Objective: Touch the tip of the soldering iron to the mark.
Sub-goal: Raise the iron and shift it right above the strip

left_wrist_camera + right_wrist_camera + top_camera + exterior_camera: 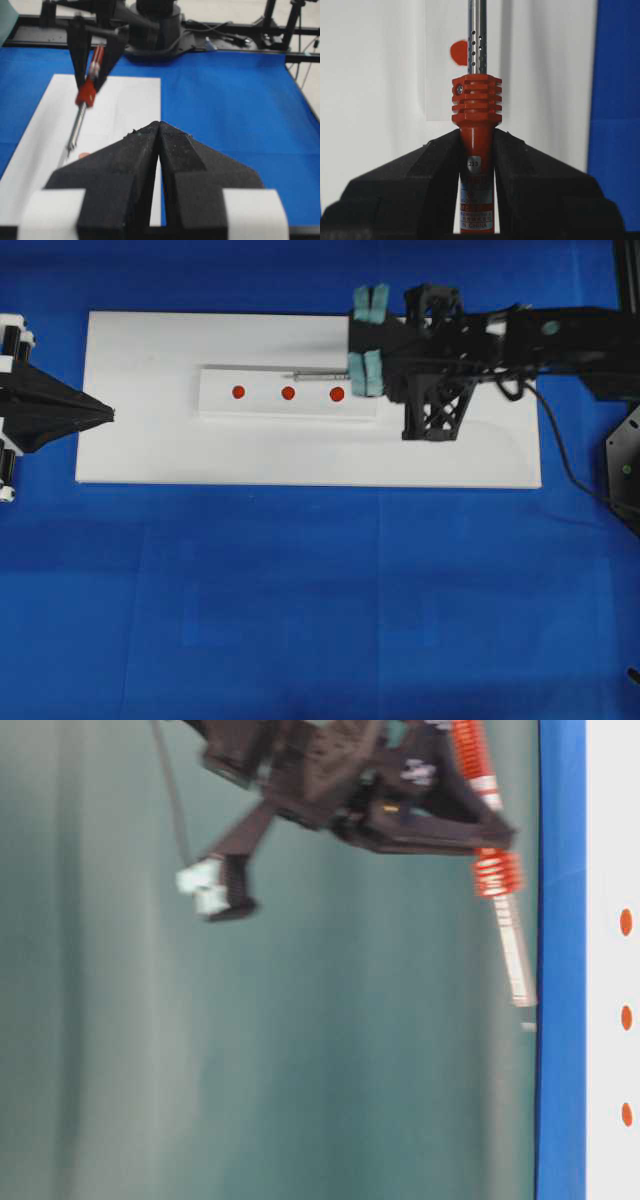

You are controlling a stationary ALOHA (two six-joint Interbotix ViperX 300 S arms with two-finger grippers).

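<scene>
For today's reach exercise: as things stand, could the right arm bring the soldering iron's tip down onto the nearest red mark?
Probably yes: the right gripper holds the soldering iron, and nothing lies between it and the mark.

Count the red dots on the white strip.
3, in a row along the white strip: the left dot, the middle dot, and the right dot beside the right gripper. Its body could hide more.

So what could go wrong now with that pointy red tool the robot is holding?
The red-handled soldering iron with its thin metal shaft sits pinched in the right gripper, so it might slip or tilt. Three red dots lie in a row on the white strip, so the tip could land on the wrong one.
</scene>
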